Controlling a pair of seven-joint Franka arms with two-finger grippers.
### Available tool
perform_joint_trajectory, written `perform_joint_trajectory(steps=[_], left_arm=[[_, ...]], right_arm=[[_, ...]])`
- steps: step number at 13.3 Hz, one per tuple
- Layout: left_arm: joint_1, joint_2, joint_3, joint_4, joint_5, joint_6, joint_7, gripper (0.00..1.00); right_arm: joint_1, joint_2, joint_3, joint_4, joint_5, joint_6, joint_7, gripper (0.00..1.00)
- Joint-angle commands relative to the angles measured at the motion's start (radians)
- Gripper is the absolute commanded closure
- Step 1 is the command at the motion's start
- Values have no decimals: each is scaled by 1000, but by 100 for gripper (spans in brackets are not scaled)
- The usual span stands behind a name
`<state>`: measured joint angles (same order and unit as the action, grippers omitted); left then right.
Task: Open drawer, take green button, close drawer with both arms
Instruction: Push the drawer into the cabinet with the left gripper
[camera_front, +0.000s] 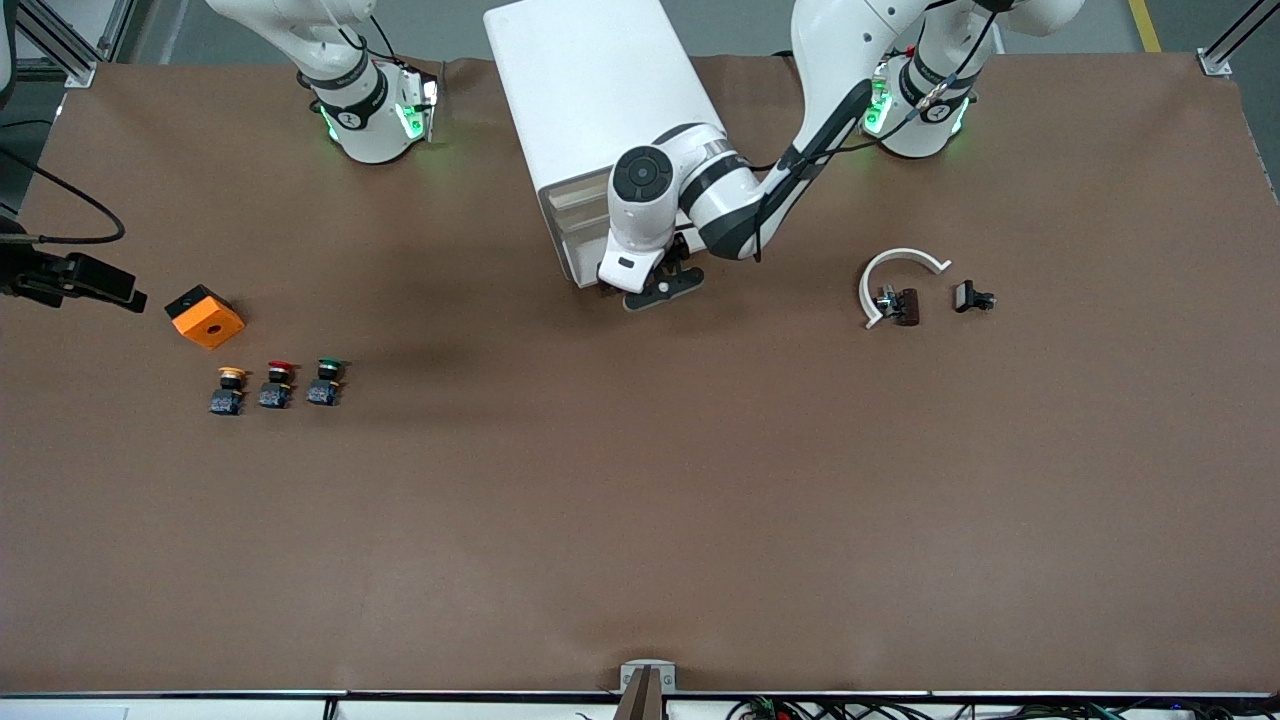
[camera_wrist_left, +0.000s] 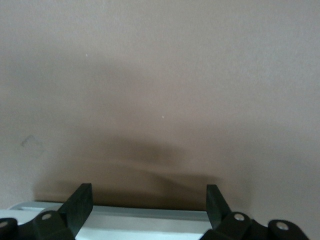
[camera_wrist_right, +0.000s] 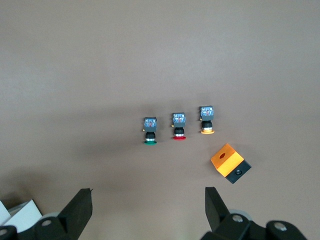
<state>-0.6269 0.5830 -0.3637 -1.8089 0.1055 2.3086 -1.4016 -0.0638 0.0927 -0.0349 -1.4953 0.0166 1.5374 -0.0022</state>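
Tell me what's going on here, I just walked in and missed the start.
The left arm's gripper hangs with open fingers at the front of the white drawer cabinet, whose drawers look shut. The right arm's gripper waits, open and empty, up over the brown table. The green-capped push button lies untouched on the table beside a red-capped button and a yellow-capped button, near an orange box.
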Motion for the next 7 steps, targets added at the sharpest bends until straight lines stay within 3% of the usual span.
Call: perform_joint_trajectory(steps=[1, 7], left_arm=[[-16, 5, -3, 3, 14, 0, -45, 0], [-68, 8, -5, 5, 10, -9, -89, 0]], right_arm=[[-19, -2, 9, 90, 5, -54, 22, 0], [-25, -7, 10, 106, 11, -157, 24, 0]])
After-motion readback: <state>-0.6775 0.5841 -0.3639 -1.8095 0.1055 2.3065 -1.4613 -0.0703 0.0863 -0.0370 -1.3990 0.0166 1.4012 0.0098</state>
